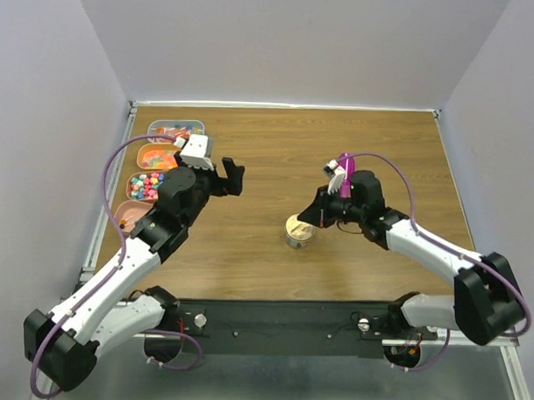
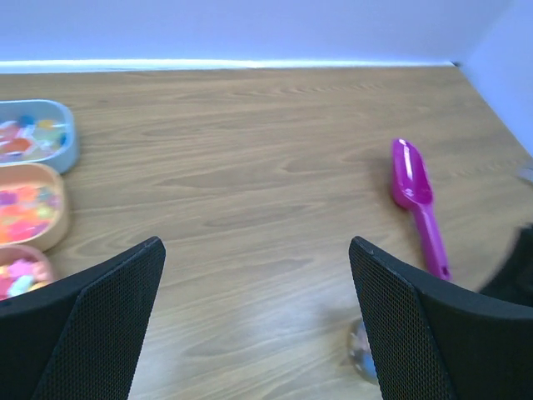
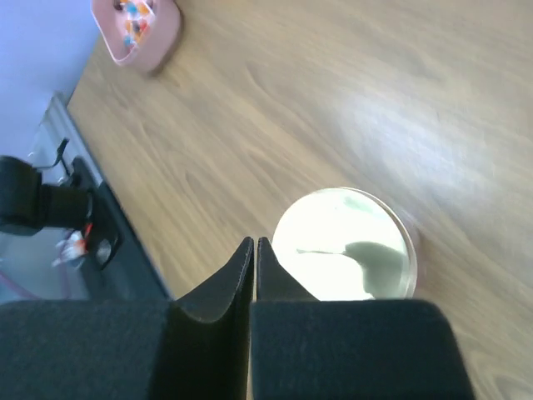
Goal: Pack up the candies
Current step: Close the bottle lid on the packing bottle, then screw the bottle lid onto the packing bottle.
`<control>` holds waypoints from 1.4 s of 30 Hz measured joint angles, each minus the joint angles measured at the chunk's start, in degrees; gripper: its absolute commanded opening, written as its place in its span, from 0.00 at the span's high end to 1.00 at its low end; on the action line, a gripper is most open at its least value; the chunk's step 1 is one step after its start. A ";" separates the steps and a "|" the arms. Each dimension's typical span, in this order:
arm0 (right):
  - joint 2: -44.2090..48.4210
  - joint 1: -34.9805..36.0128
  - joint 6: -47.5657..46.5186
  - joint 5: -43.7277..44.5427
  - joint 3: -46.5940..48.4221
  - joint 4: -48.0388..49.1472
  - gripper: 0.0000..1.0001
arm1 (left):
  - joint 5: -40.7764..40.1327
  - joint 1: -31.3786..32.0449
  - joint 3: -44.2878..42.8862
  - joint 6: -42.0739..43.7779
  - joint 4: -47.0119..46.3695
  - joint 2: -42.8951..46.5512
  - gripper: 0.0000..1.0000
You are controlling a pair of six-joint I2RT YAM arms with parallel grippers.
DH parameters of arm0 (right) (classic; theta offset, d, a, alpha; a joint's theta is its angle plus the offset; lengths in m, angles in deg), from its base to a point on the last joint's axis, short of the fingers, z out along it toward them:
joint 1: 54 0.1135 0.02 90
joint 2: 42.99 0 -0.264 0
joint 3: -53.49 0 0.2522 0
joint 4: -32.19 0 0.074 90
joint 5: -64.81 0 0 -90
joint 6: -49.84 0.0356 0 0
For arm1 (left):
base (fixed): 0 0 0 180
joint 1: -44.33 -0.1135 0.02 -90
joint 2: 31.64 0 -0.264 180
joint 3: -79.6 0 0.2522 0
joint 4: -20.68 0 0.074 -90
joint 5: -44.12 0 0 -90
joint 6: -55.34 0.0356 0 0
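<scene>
**Candies sorted in four trays at left, one lidded jar mid-bench**

Four shallow trays (image 1: 130, 186) in a column along the left edge of the bench (image 1: 278, 139). Far to near: pale blue, orange, pink, pink. All the candies (image 1: 147, 185) inside those trays, sorted by kind:
- red-orange wrapped pieces in the farthest
- orange-yellow gummies in the second
- pastel balls in the third
- a few mixed pieces in the nearest

Far too many and too small to count singly.

One jar (image 1: 298, 234) under one round cream lid (image 3: 346, 242), upright near mid-bench and well apart from the trays. One magenta scoop (image 2: 416, 204) flat on the wood, to the far right of the jar and partly hidden by the right arm in the top view.

Two arms. On one, the left pincer (image 2: 256, 250), spread wide with nothing between its fingers, hanging just right of the tray column. On the other, the right pincer (image 3: 254, 246), fully closed. Grips nothing; poised just above the jar, fingertips by the lid's edge. Cannot tell whether touching.

Brown wood-grain top. Plain pale walls at left, far and right. Black base bar and metal frame along the near edge.
</scene>
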 measured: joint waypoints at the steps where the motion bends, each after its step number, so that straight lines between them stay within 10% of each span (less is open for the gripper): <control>1: 1.33 1.42 -0.52 2.25 -0.09 0.09 0.91 | -1.49 -0.39 0.94 0.26 0.09 1.75 0.01; 19: 6.16 16.48 -2.78 31.01 -5.49 0.04 0.99 | -13.77 -1.05 4.42 3.96 0.28 11.17 0.01; 42: 3.26 16.50 6.80 34.12 -2.54 -7.67 0.99 | -13.88 -1.11 4.92 4.09 0.33 11.76 0.01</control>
